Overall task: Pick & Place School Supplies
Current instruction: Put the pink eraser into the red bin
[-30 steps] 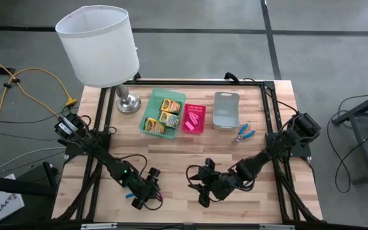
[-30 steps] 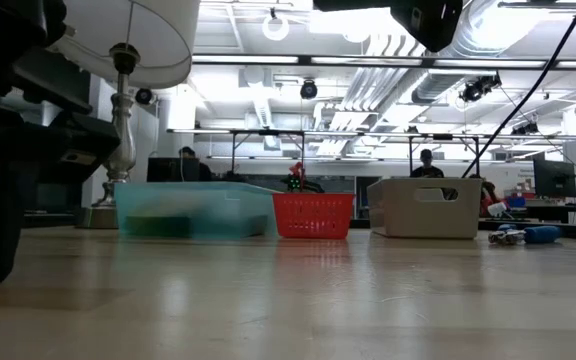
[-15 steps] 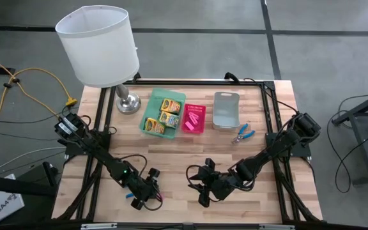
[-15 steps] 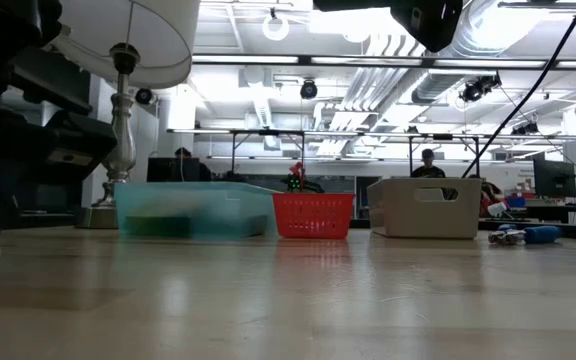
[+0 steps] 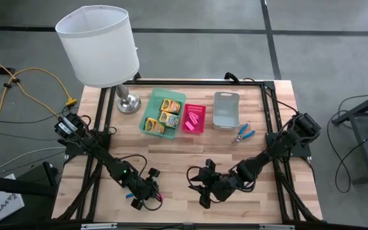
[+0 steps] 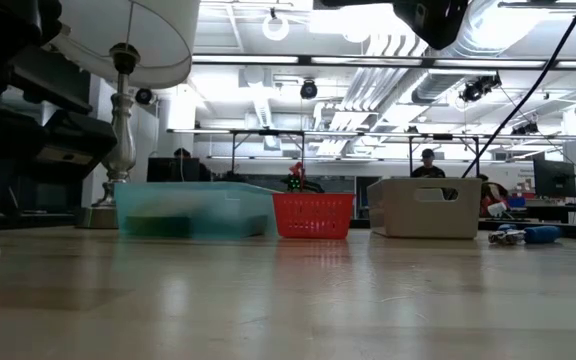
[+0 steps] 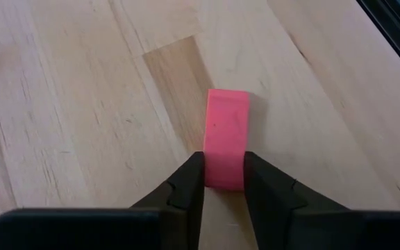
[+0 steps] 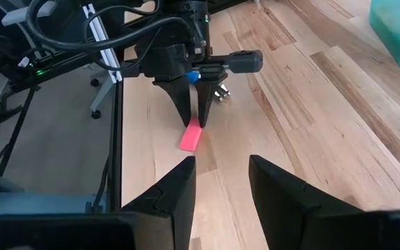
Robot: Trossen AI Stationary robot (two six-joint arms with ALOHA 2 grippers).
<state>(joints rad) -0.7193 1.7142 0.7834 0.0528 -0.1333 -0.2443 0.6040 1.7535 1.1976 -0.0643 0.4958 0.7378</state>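
Pink eraser [image 7: 226, 147] lies flat on the wood table [image 7: 82, 104], near its front edge. Our left gripper [image 7: 223, 182] pinches only its near end, so it could twist out when we lift. Our right gripper [image 8: 221, 182] waits nearby, open and empty

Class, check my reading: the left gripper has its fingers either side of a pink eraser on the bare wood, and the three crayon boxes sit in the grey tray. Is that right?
Not quite. The three crayon boxes sit in the green tray, not the grey tray, as the high view shows. The rest holds: in the left wrist view the left gripper has its fingers either side of the pink eraser on the bare wood.
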